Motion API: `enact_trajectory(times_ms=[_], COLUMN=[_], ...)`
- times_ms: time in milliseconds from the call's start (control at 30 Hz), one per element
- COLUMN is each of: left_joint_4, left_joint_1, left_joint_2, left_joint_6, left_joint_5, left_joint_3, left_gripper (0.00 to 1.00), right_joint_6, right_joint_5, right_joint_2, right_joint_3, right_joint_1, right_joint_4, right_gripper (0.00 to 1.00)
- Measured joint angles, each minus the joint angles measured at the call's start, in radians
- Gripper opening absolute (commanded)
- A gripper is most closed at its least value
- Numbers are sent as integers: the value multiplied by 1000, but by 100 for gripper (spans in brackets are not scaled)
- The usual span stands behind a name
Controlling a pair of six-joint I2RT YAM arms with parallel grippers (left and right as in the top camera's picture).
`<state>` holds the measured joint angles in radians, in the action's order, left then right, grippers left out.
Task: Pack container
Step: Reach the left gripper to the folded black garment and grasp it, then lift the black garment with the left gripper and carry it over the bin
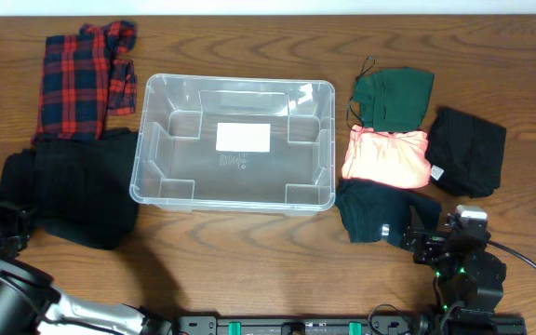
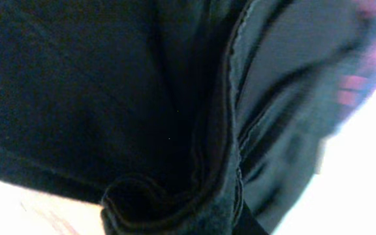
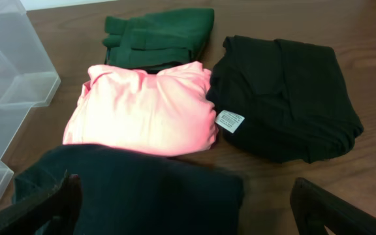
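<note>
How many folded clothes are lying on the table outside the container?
6. Left of the container: plaid shirt, large black garment. Right: green garment, pink garment, black garment with a tag, dark garment nearest the front. Others may hide underneath.

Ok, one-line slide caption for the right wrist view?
Open right claw over a dark folded garment, facing pink top, green garment and black garment beside the clear container.

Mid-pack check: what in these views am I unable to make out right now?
- Left gripper: black fabric, close and blurred, fills the left wrist view; overhead, its fingers merge with dark cloth, so open or shut is unclear.
- Container label: print too small overhead.
- White tag on the right-hand black garment: text too small in the right wrist view.
</note>
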<state>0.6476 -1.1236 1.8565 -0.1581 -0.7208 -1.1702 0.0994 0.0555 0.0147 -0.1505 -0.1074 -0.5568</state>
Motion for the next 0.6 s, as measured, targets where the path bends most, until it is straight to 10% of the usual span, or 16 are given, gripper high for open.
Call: enact_trajectory(times_ms=[600], left_joint_4=[-160], left_joint_1=[219], left_joint_2=[-871], left_joint_6=[-479], left_joint_5=[-203], left_joint_3=[4], left_gripper=[6], right_joint_6=[0], right_joint_5=[0], right_joint_2=[0], right_joint_3=[0], right_joint_1=[0], right_joint_4=[0], right_gripper=[99])
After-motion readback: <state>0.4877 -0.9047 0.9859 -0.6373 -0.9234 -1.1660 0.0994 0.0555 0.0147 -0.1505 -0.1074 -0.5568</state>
